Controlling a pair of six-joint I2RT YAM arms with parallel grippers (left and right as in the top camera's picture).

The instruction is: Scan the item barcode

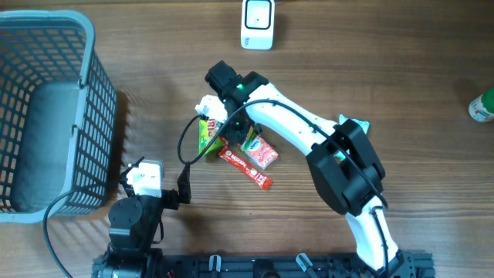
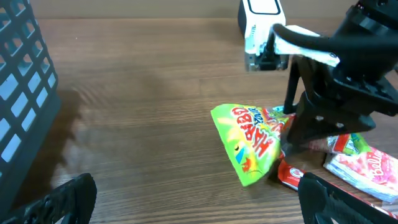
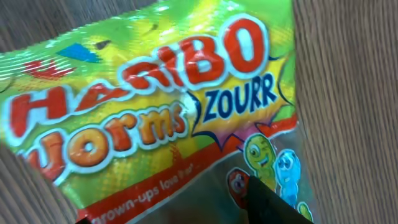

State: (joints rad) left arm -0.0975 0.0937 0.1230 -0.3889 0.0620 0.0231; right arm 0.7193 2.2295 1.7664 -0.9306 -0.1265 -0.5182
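Observation:
The item is a green and yellow Haribo worms bag point(image 1: 208, 133) lying flat on the wooden table; it fills the right wrist view point(image 3: 155, 93), printed front up. No barcode shows. My right gripper point(image 1: 231, 127) is down over the bag's middle, one black finger point(image 3: 273, 205) on each side of the bag, and I cannot make out whether they press it. A white scanner point(image 1: 257, 23) stands at the table's far edge. My left gripper point(image 2: 199, 208) hovers low at the near left, open and empty, pointing at the bag.
A red stick packet point(image 1: 245, 166) and a pink sweet pack point(image 1: 261, 152) lie right beside the bag. A grey mesh basket point(image 1: 89, 46) fills the left side. A green bottle point(image 1: 482, 106) sits at the right edge. The left arm point(image 1: 131, 216) rests near the front edge.

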